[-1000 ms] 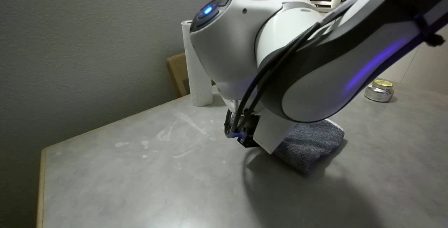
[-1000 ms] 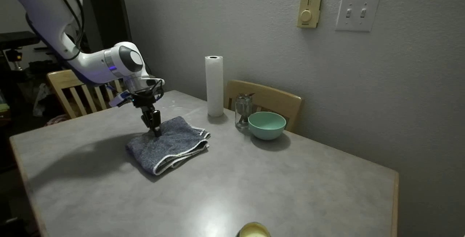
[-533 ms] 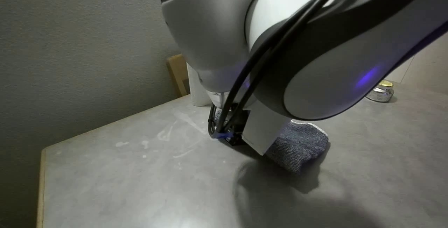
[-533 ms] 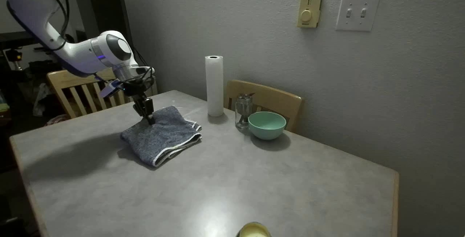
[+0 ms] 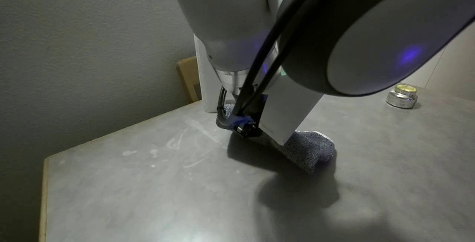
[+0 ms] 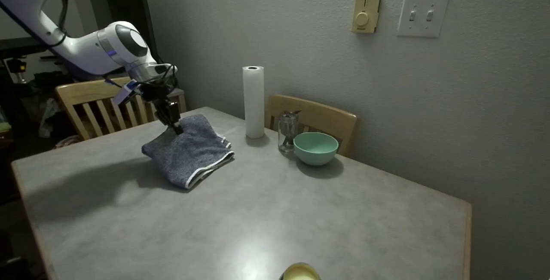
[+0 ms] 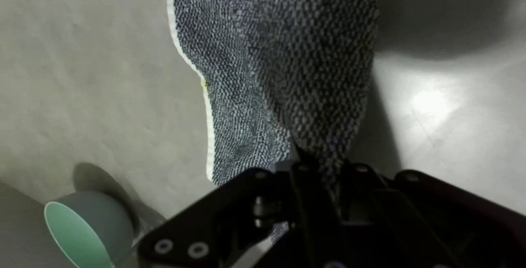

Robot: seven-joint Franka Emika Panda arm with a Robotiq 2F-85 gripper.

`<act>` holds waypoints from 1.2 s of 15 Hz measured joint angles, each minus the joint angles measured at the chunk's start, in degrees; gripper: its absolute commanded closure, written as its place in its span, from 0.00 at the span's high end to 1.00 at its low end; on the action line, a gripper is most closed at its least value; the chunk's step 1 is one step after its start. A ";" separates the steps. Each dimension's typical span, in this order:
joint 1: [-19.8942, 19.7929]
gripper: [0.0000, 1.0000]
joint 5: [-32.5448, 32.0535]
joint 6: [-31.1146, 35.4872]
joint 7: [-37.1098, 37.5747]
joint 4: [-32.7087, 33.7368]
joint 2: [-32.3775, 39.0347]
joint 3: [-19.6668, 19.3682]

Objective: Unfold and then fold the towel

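grey bench (image 6: 343, 224) below, fingers (image 6: 177, 129) clamped on the folded terry towel (image 6: 193, 151) have just lifted it higher — unfolding likely lies ahead.

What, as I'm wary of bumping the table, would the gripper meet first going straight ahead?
Probably more of the towel the gripper pinches, then the table beneath; how much gap lies between is unclear.

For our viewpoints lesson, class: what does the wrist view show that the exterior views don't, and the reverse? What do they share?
Only the wrist view: the towel close up, narrowing into the gripper.
Only the exterior views: the arm, the silver jar and the wall switches.
Both: towel, gripper, green bowl and tabletop.
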 measured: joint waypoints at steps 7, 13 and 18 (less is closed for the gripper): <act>-0.84 0.03 -3.38 0.01 2.80 -6.61 -6.34 -0.33; -2.64 0.03 -4.12 0.07 4.23 -10.02 -8.72 -0.32; -3.89 0.03 -4.06 0.02 4.41 -10.35 -8.38 -0.30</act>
